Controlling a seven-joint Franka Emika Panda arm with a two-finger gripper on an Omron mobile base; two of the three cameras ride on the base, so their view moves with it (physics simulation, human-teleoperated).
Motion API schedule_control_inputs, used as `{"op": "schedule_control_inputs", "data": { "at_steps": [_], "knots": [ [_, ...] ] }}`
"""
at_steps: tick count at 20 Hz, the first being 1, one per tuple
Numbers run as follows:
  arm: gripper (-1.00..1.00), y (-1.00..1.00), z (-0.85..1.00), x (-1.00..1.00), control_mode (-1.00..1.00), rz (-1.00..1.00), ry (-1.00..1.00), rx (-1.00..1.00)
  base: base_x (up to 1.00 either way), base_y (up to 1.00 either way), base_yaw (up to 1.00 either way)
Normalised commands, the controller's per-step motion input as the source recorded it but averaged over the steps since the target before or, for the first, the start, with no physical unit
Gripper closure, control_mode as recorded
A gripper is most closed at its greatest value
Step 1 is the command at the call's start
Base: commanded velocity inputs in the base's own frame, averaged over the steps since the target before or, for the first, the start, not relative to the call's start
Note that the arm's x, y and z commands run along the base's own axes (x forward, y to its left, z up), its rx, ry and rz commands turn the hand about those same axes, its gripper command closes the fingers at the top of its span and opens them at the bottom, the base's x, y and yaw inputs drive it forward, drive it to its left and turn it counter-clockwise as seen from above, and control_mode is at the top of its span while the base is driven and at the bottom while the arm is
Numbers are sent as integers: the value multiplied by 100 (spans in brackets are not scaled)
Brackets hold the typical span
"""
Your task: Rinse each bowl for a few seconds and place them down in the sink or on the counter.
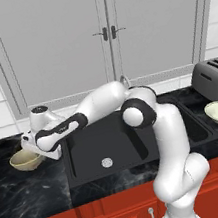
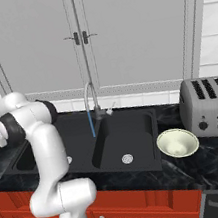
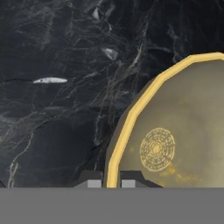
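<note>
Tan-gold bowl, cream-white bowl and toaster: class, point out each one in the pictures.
tan-gold bowl (image 1: 24,160): left base view, on its mottled inside.
cream-white bowl (image 2: 177,142): right base view, on its inner hollow.
toaster (image 2: 209,106): right base view, on its silver front face.

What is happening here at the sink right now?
The arm reaches left over the counter, and its tool is shut on the rim of the tan bowl, which is at the counter left of the sink. The faucet runs a thin stream. The cream bowl sits on the counter beside the toaster.
</note>
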Motion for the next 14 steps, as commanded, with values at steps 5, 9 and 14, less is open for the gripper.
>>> {"op": "schedule_control_inputs", "data": {
  "at_steps": [5,9,14],
  "knots": [
    [100,3,-18,0,-100,6,0,0,0,0,0],
    [100,0,-22,0,-100,7,0,0,0,0,0],
    [100,0,-19,0,-100,5,0,0,0,0,0]
  ]
}}
